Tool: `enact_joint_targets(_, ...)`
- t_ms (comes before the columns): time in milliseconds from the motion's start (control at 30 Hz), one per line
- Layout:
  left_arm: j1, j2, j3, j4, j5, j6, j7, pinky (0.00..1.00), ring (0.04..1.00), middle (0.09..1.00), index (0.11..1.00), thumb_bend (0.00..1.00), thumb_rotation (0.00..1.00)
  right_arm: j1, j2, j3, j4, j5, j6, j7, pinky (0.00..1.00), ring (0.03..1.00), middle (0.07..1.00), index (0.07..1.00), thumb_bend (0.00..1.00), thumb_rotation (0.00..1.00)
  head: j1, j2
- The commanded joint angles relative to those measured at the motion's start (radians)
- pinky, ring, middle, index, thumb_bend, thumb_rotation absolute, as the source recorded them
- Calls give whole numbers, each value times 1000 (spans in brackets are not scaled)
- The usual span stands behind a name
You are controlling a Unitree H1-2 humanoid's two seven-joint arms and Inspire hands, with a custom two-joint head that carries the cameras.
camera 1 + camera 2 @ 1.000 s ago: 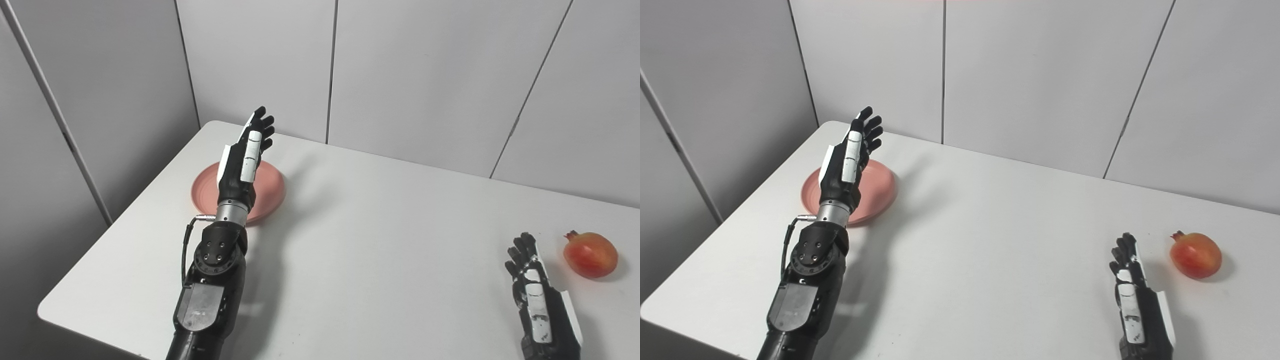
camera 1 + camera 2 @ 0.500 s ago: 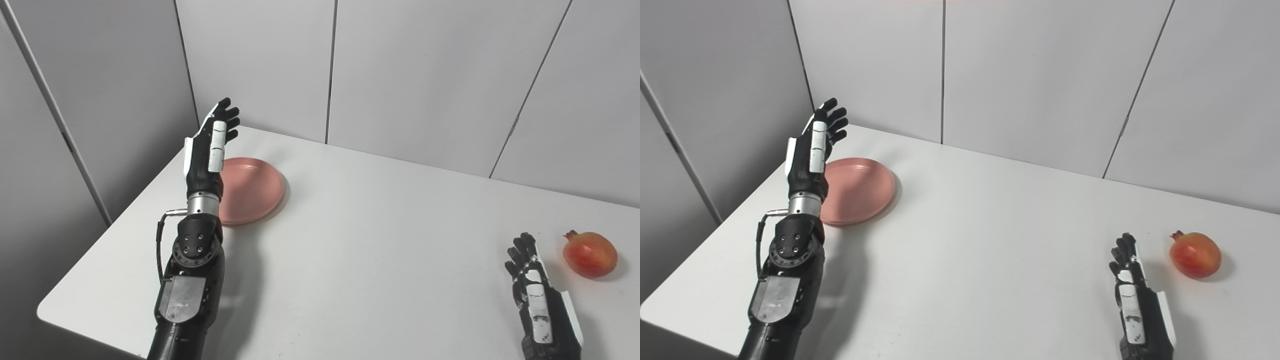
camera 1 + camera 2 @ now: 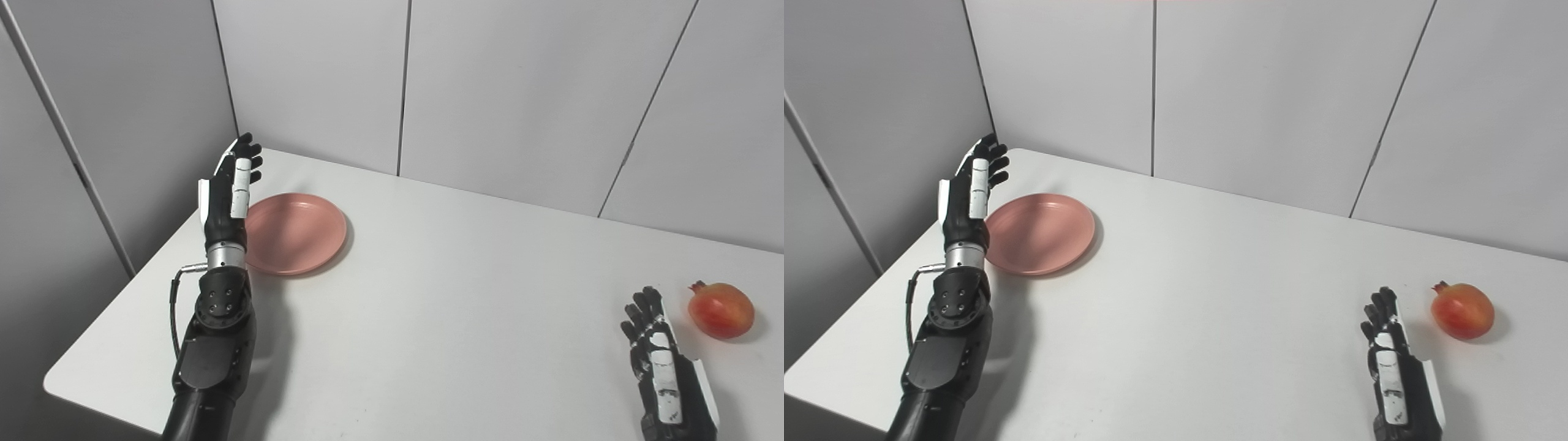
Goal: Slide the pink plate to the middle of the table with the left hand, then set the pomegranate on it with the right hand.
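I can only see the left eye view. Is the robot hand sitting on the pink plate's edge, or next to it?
Observer: Next to it, I think. The right eye view shows more of the pink plate's left rim uncovered, and the left robot hand is upright beside it with only the edge of its palm overlapping.
Operator: Is anything hiding to the right of the pomegranate?
Observer: No. The right eye view shows more of the white table to the right of the pomegranate, and nothing else is there.

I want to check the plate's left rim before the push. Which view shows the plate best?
The right eye view: the plate is nearly whole, the left hand just meeting its left rim. In the left eye view the hand covers more of that rim.
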Motion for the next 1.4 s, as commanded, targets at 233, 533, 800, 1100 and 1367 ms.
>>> enact_joint_targets(233, -36, 56, 15, 97, 12, -103, 20, 802, 831, 830, 821, 835, 1000, -21, 3, -10, -30, 26, -28, 7, 1000, 1000, 1000, 1000, 555, 927, 3, 0)
enact_joint_targets(533, -41, 68, 22, 165, 13, -146, 32, 816, 841, 843, 836, 804, 1000, -19, 3, -12, -38, 35, -18, 3, 1000, 1000, 1000, 1000, 579, 912, 9, -2)
enact_joint_targets(800, -47, 69, 25, 210, -16, -138, 24, 828, 847, 853, 844, 761, 1000, -19, 2, -12, -44, 36, -11, 4, 1000, 1000, 1000, 1000, 582, 910, 9, -2)
enact_joint_targets(1100, -47, 68, 20, 232, -29, -112, 19, 862, 864, 869, 855, 752, 1000, -18, -1, -10, -49, 32, -15, 6, 1000, 1000, 1000, 1000, 579, 932, 8, 2)
enact_joint_targets(1367, -48, 51, 0, 214, -47, -78, -13, 915, 884, 887, 880, 743, 1000, -18, -3, -11, -54, 32, -11, 5, 1000, 1000, 1000, 1000, 580, 926, 3, 7)
